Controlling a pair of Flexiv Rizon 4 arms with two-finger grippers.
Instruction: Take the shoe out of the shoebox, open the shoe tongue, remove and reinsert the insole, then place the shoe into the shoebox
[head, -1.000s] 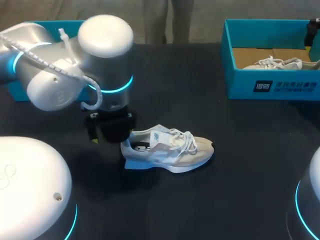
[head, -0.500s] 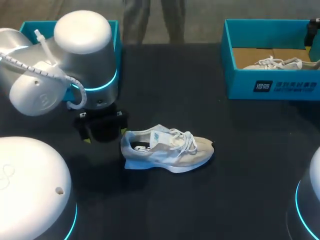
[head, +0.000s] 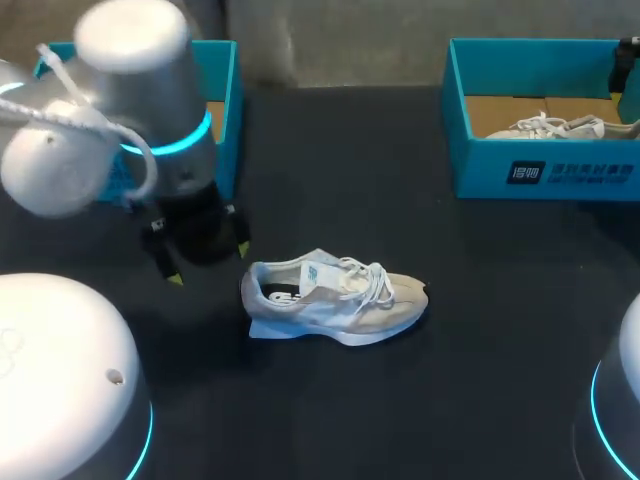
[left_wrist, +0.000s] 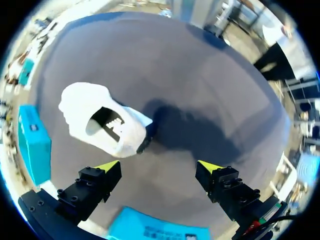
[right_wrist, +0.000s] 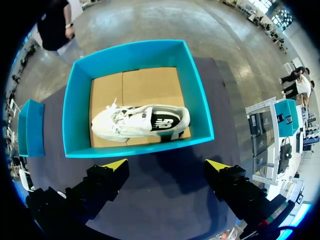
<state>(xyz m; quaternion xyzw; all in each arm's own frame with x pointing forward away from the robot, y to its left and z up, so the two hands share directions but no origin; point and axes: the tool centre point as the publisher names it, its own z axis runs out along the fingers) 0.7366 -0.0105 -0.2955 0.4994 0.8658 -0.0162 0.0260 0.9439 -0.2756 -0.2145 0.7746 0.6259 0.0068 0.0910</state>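
1. Take the shoe (head: 335, 305) as the mark; out of the shoebox (head: 462, 140), upright on its sole on the table (head: 380, 200), tongue (head: 318, 274) and laces (head: 368, 280) on top
2. Note the left gripper (left_wrist: 159, 166) just off the heel of the shoe, above table level; fingers spread wide, pinching nothing, touching nothing
3. Note the right gripper (right_wrist: 166, 164) well apart from the shoe, out beyond its toe, hanging over the shoebox; fingers spread there too, empty
4. Judged as the step in hand: work at the mouth of the shoe, tongue first, then insole (left_wrist: 112, 120); dark insole showing inside the opening, apparently seated; impossible to tell whether already pulled and put back
5. To do it well: come down from the heel side along the length of the shoe; narrow the spread before entering, too wide for the opening as it stands; pinch the tongue near its tip, clear of the laces, and fold it toward the toe; expect a light shoe to slide or tip on the smooth table, so pin it with the right gripper before pulling
6. Around: a second shoe (right_wrist: 140, 121) upright on its sole in the shoebox, far beyond the toe of the shoe; another teal box (head: 222, 90) behind the heel of the shoe, close by the left gripper
7. In the way: loose laces over the tongue, likely to snag a fingertip; second shoe taking up floor in the shoebox, leaving less room for the return; teal box behind the heel limiting any backward swing of the left gripper
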